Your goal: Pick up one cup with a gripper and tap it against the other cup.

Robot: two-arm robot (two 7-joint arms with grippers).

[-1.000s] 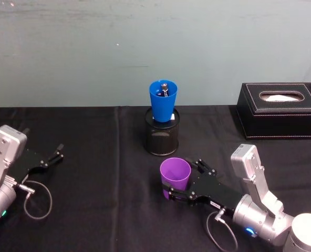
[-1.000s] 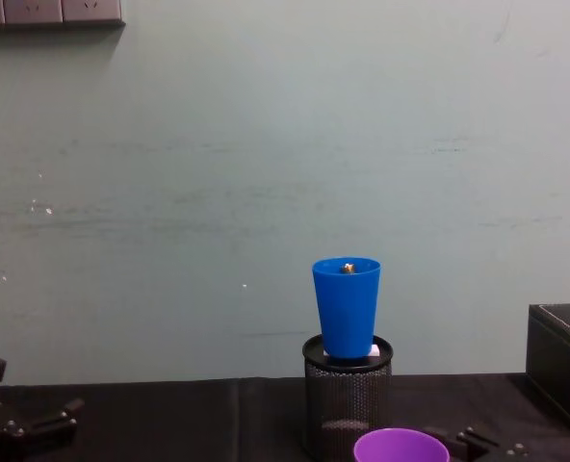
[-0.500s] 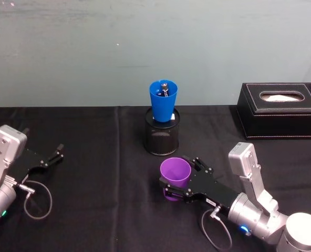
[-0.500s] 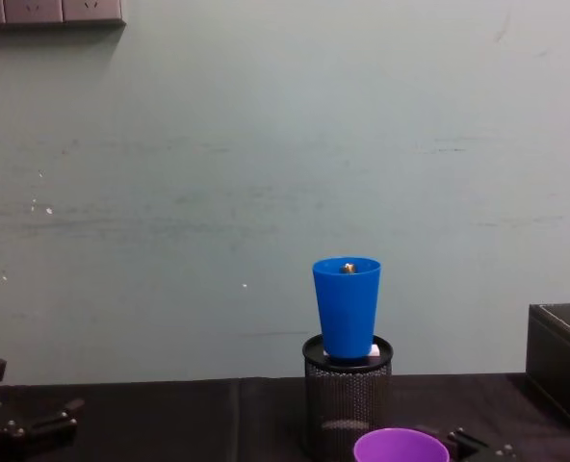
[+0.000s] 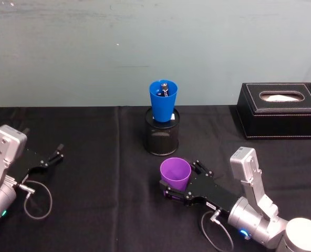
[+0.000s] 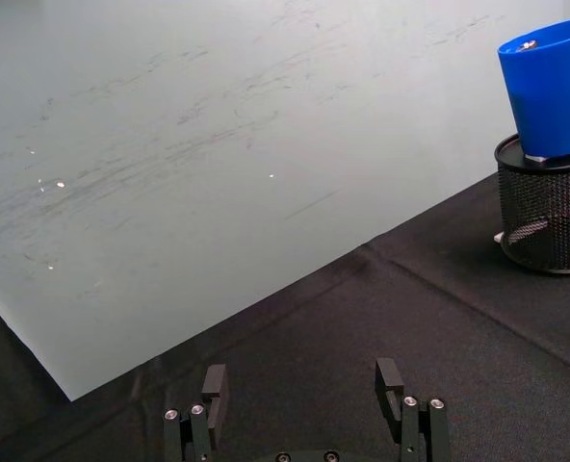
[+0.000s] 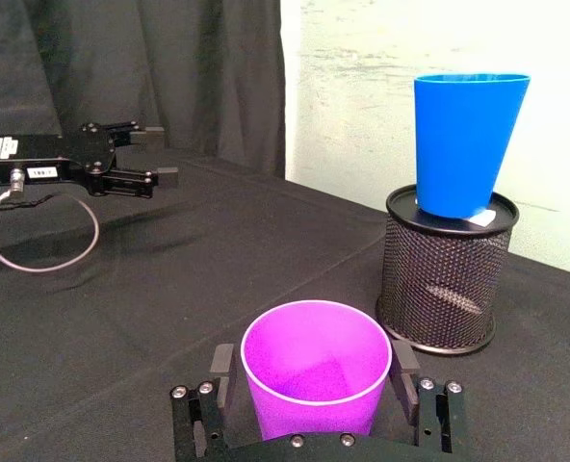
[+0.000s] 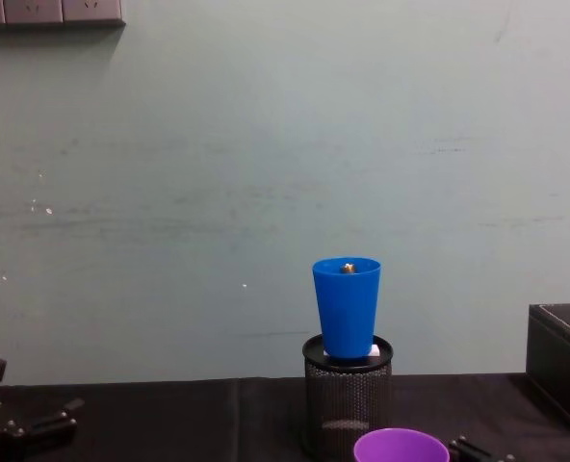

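Starting with the head view: right gripper bore a small white label, unreadable. Its jaws stood wide apart either side of the purple cup, near the mesh pen holder that held the blue cup.
Left wrist view: left gripper hung spread and empty.
Right wrist view: purple cup sat between the fingers, slim gaps showing.
Chest view: purple rim stood before the holder.

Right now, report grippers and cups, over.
Right gripper around purple cup, grip unconfirmed. Left gripper open, parked left. Blue cup perched on mesh holder.
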